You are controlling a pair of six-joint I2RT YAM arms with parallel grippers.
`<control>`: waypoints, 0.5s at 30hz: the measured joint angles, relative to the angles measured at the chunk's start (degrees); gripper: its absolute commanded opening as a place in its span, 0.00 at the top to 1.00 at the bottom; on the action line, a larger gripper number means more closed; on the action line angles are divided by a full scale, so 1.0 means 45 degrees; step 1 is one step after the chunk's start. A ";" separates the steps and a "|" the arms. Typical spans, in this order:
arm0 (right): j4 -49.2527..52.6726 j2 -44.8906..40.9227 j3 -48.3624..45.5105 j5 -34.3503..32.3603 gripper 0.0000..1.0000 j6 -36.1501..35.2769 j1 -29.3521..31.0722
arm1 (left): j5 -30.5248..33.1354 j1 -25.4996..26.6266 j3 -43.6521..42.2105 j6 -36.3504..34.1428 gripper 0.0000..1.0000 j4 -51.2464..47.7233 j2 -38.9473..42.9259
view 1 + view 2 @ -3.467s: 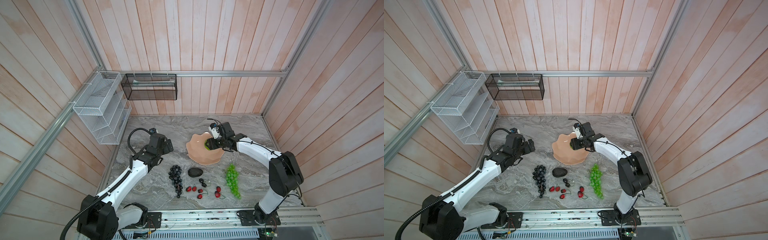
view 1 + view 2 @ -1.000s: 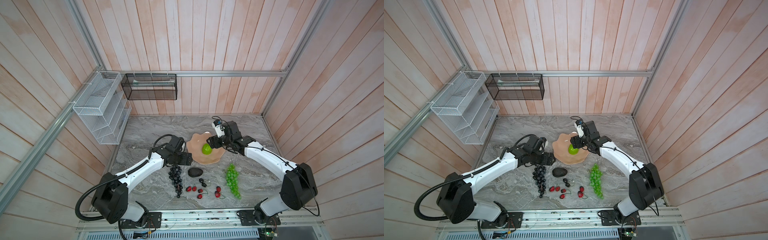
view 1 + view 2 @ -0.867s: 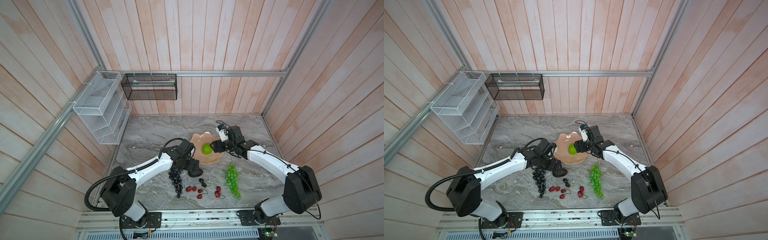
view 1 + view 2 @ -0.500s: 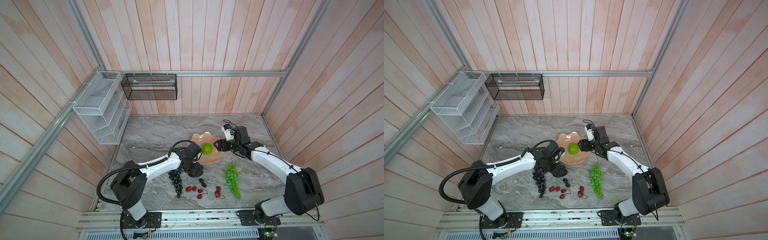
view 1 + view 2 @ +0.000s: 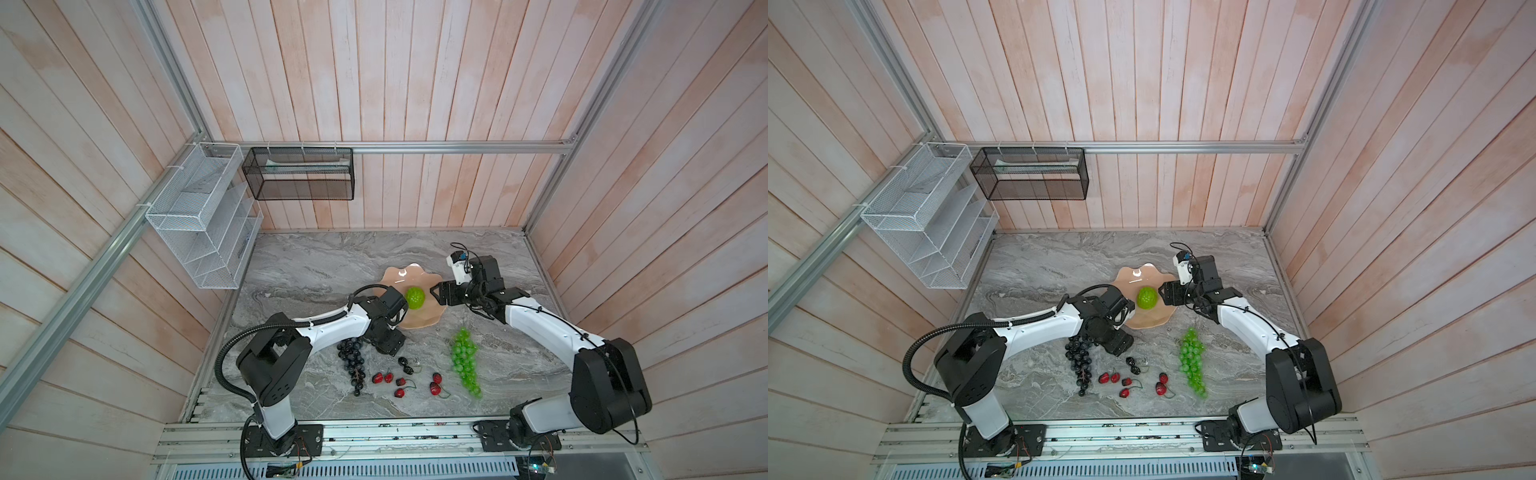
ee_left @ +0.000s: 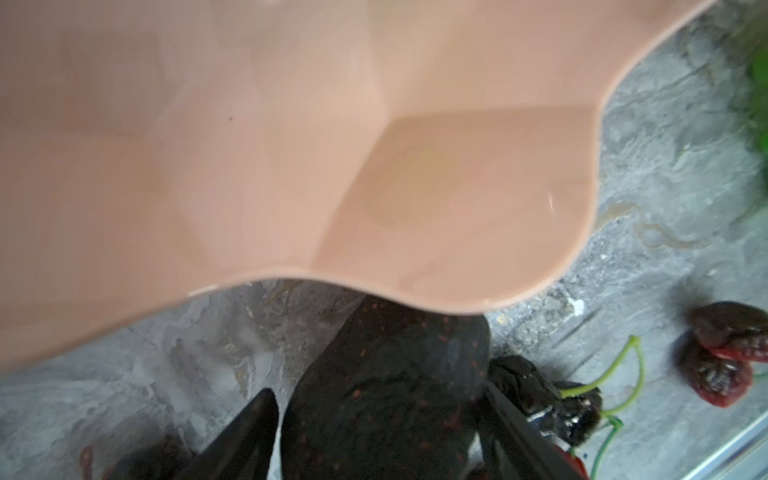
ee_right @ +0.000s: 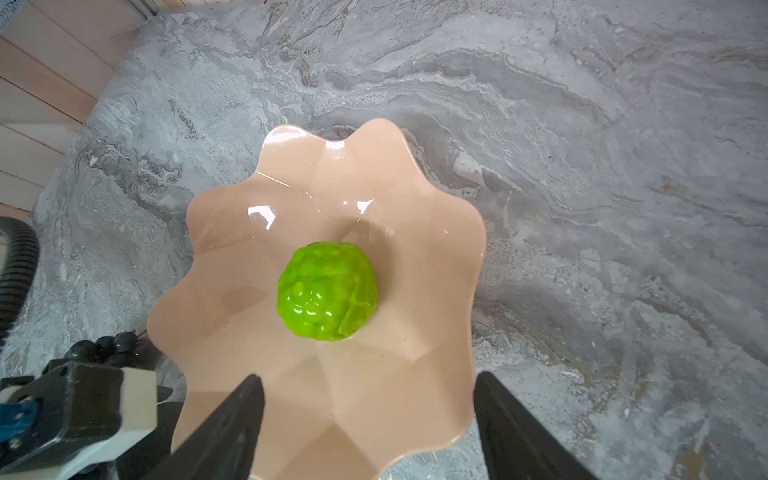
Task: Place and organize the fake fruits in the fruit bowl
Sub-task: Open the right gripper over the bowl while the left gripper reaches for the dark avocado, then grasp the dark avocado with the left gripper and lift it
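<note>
Your left tool (image 6: 376, 399) is down on the grey marbled bench (image 5: 311, 266), just in front of the dish. In the left wrist view its black fingers (image 6: 249, 432) stand wide apart on either side of the black, red-speckled bumpy avocado (image 6: 386, 374). One finger sits right against the skin and the other just beside it, and you cannot tell whether they are pressing the avocado yet.

Your right tool (image 7: 369, 378) is spread wide and holds nothing. It hangs over the right edge of the shallow glossy peach-pink dish with the wavy rim (image 7: 232, 232).

The bright green knobbly round fruit (image 7: 327, 291) lies alone in the middle of that dish. The dark purple grape bunch (image 5: 351, 361), the small red and black stemmed cherries (image 5: 400, 381) and the translucent green grape bunch (image 5: 464, 361) lie on the bench in front of the dish.

A few seconds ago your right tool held the green fruit over the dish. It has since let go and drawn back to the rim. Your left arm was out at the left of the bench then. It has swung in, and in both top views it now covers the avocado.
</note>
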State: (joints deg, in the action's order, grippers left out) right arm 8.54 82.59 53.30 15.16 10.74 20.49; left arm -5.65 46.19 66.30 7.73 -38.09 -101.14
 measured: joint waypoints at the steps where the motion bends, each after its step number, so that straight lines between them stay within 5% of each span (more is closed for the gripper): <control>1: 0.0000 -0.0010 0.0000 0.0000 0.20 0.0000 -0.0010 | -0.0005 0.0000 0.0000 -0.0034 0.34 0.0034 0.0000; 8: -0.0005 -0.0024 0.0000 0.0034 0.21 0.0000 -0.0019 | -0.0029 0.0000 -0.0063 0.0112 0.57 0.0262 0.0010; 15: -0.0073 -0.0097 0.0000 0.0034 0.21 0.0000 -0.0019 | -0.0078 -0.0005 -0.0539 0.0253 0.63 0.0695 0.0345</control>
State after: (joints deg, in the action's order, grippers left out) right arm 8.21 82.15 53.30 15.31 10.74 20.40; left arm -6.00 46.17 63.88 8.86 -34.96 -99.59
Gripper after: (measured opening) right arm 0.792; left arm 0.550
